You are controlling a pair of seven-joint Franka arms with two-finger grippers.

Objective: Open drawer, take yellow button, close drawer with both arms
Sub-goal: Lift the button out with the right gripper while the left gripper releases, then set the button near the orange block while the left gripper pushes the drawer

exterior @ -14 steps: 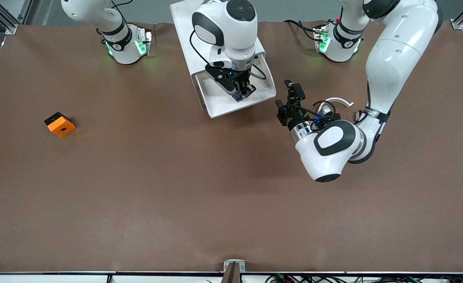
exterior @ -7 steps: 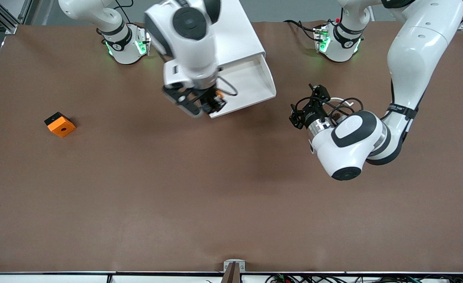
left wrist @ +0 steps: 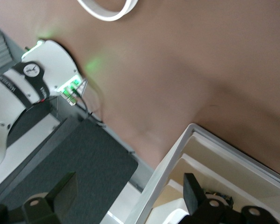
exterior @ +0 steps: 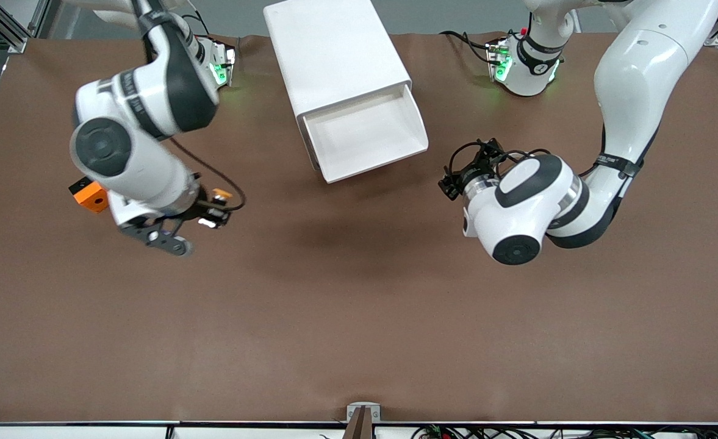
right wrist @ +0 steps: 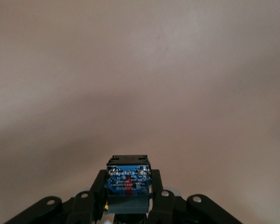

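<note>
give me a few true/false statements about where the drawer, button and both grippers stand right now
1. The drawer is pulled out of the cabinet. True.
2. The button lies in the drawer. False: the right gripper is shut on it, over bare table beside the orange block.
3. The left gripper holds the drawer front. False: it is open and holds nothing, beside the drawer toward the left arm's end of the table.
4. The drawer tray shows nothing in it in the front view. True.
5. The orange block sits inside the cabinet. False: it is on the table toward the right arm's end, partly hidden by the right arm.
</note>
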